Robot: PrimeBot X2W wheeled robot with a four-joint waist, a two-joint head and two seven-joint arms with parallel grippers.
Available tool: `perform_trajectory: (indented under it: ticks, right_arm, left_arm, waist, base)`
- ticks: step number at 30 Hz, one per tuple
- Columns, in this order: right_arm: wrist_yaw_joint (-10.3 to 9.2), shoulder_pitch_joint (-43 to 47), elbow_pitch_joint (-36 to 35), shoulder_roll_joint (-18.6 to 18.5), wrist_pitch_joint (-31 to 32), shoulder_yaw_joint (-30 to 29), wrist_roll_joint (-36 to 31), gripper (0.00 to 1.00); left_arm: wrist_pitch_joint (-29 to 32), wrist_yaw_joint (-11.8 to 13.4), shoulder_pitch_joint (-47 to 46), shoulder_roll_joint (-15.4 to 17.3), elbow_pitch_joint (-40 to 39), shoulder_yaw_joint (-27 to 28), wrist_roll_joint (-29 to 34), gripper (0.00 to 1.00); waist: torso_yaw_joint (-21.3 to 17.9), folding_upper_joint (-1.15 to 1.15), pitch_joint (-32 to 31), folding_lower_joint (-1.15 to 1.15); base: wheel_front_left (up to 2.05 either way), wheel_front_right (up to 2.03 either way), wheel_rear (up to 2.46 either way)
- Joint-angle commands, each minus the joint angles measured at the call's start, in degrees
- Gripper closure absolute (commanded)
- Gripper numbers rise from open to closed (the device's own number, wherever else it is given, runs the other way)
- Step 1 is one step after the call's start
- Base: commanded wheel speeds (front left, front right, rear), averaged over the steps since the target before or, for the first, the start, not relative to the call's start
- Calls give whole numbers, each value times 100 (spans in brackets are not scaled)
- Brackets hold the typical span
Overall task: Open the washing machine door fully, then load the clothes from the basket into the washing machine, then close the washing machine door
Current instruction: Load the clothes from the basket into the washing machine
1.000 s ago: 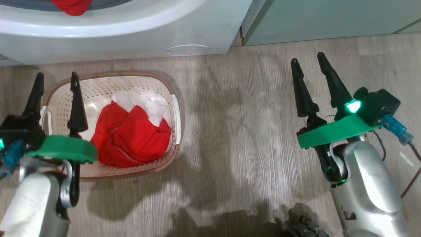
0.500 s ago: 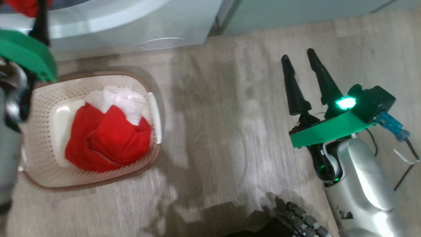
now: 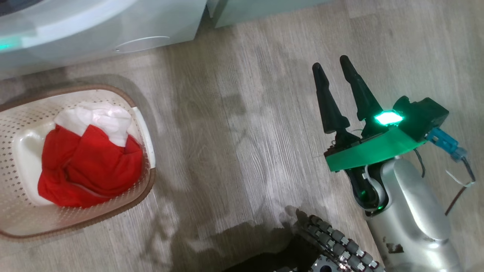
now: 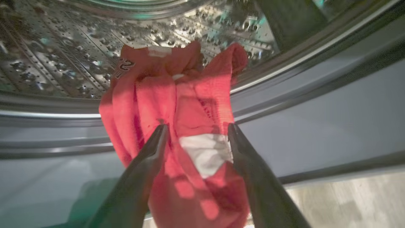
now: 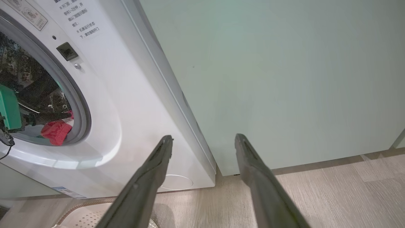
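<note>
Door: the round mouth of the washing machine [image 5: 126, 110] stands uncovered, so I judge the opening step done; how far the door is swung I cannot tell.
First piece: a red garment [image 4: 152, 95] with a white patch is draped over the grey gasket [image 4: 316, 95], its top inside the steel drum [image 4: 63, 47] and its lower part hanging outside. By my reckoning it is only half loaded.
Left gripper: the left gripper [image 4: 196, 126] is at the mouth with its jaws spread wide, one tip on each side of the garment. It pinches nothing, and I cannot tell whether the tips touch the cloth.
Basket: the basket [image 3: 26, 117] sits on the wooden floor [image 3: 245, 132] just in front of the machine, with a red and white bundle [image 3: 90, 166] heaped in it.
Right gripper: the right gripper [image 3: 330, 62] hovers over bare floor, well apart from the basket. Its jaws are wide and empty, and it points towards the pale green cabinet [image 5: 284, 79].
Done so far: door opened, and one piece brought to the drum's edge.
Left to do: push the hanging garment fully in, move the bundle from the basket, then shut the door.
Progress: I'd say under halfway.
Watch for: cloth on the gasket would be trapped when the door shuts.
</note>
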Motion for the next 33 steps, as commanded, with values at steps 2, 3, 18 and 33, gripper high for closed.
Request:
perform_trajectory:
  ticks: [2, 3, 18, 33]
  right_arm:
    - [0, 10, -188, 11, -37, 120, 69, 0]
    - [0, 9, -187, 11, -37, 122, 78, 0]
    - [0, -62, -242, 11, -37, 125, 172, 0]
    - [0, -130, -483, 11, -37, 150, 278, 0]
  left_arm:
    - [321, -10, -336, 410, -44, 115, 25, 0]
    - [443, 16, -385, 444, 10, 97, 44, 0]
    - [1195, 100, -782, 578, 100, -63, 60, 100]
    - [-1435, 500, -1258, 579, -17, 406, 264, 100]
  waist:
    - [-29, 0, 26, -1]
    - [-34, 0, 33, -1]
    - [-81, 0, 96, -1]
    - [-278, 0, 539, -1]
  base:
    - [0, 0, 0]
    - [0, 0, 0]
    - [0, 0, 0]
    - [0, 0, 0]
